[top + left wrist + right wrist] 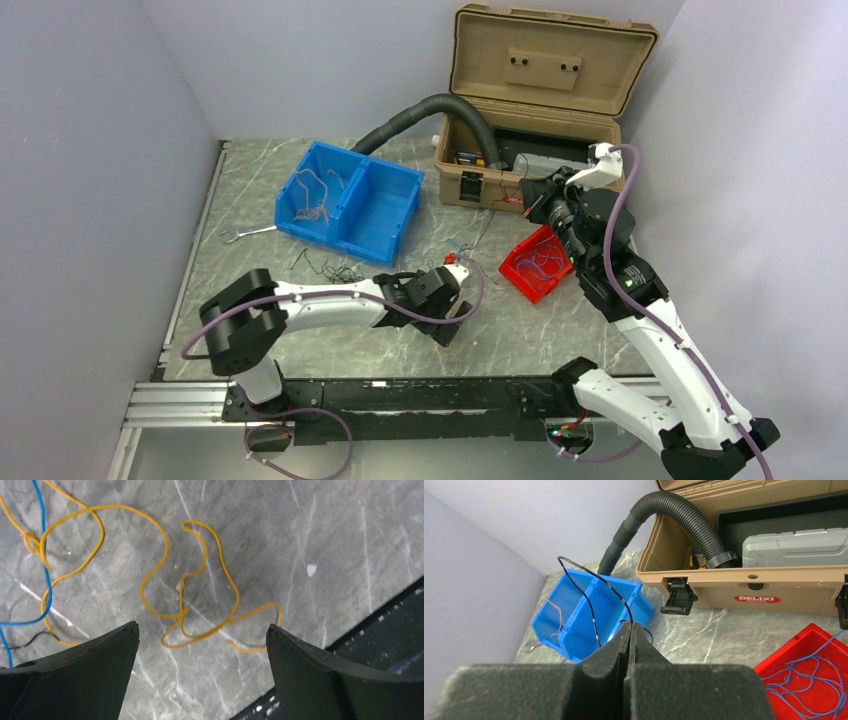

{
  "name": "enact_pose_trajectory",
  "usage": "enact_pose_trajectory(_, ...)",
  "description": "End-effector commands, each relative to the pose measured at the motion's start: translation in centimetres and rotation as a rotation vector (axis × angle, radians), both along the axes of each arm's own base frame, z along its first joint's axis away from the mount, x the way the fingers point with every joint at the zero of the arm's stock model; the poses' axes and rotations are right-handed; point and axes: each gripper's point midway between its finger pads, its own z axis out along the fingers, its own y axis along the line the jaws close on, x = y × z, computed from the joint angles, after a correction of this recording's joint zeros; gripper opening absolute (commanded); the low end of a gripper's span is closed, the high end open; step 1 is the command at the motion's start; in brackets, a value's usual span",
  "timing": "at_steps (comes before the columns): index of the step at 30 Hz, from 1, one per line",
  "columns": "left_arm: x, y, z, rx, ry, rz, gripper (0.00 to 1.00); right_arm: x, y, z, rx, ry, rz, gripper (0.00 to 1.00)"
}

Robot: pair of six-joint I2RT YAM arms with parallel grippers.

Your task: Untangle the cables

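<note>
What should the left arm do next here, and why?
Probably lower the left gripper and close on the yellow cable. Its jaws stand wide open just above the table, with the cable's loops lying loose between them. The right gripper is shut on a black cable.

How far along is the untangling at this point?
Partly done. Sorted: whitish cables lie in the blue bin's left compartment, blue ones in the red bin. In hand: the right gripper is shut on a black cable. Left: the open left gripper hangs over looped yellow cables crossed by a blue cable, and a loose clump lies on the table.
</note>
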Motion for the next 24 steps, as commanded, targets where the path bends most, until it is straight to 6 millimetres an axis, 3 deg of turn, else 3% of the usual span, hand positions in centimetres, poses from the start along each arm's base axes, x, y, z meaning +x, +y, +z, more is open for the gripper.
enact_pose_trajectory(1, 1.9, -2.1, -0.5, -0.004, -0.045, 0.023, 0.99, -0.2, -0.5, 0.9, 0.022, -0.028, -0.018, 0.0)
enact_pose_trajectory(3, 2.0, -2.2, -1.5, 0.003, -0.022, 0.03, 0.95, -0.2, -0.5, 0.8, 0.024, -0.026, -0.02, 0.0)
enact_pose_trajectory(4, 2.0, -2.1, -2.1, 0.01, -0.007, 0.037, 0.86, -0.2, -0.5, 0.7, 0.024, -0.025, -0.021, 0.0)
enact_pose_trajectory(6, 2.1, -1.6, -2.4, 0.021, 0.004, 0.058, 0.55, -0.3, -0.7, 0.5, 0.021, -0.021, -0.028, 0.0)
enact_pose_trajectory(9, 1.9, -1.0, -0.3, -0.007, -0.018, 0.04, 0.06, -0.3, -1.1, -0.1, 0.01, -0.009, -0.047, 0.0)
enact_pose_trajectory(10, 1.7, -0.9, 1.1, -0.021, -0.025, 0.022, 0.0, -0.3, -1.2, -0.5, 0.005, -0.004, -0.053, 0.0)
enact_pose_trajectory(14, -0.5, 0.1, 7.4, -0.14, -0.039, -0.121, 0.0, -0.1, -1.4, -2.3, -0.018, 0.031, -0.07, 0.0)
enact_pose_trajectory(18, -3.8, 2.7, 11.8, -0.266, 0.128, -0.3, 0.0, 0.3, -1.3, -5.2, -0.039, 0.083, -0.079, 0.0)
enact_pose_trajectory(21, -4.3, 5.4, 14.8, -0.352, 0.154, -0.334, 0.0, 0.6, -1.2, -6.9, -0.05, 0.115, -0.08, 0.0)
enact_pose_trajectory(24, -2.8, 8.1, 18.2, -0.452, 0.08, -0.283, 0.0, 0.6, -0.9, -8.1, -0.051, 0.141, -0.07, 0.0)
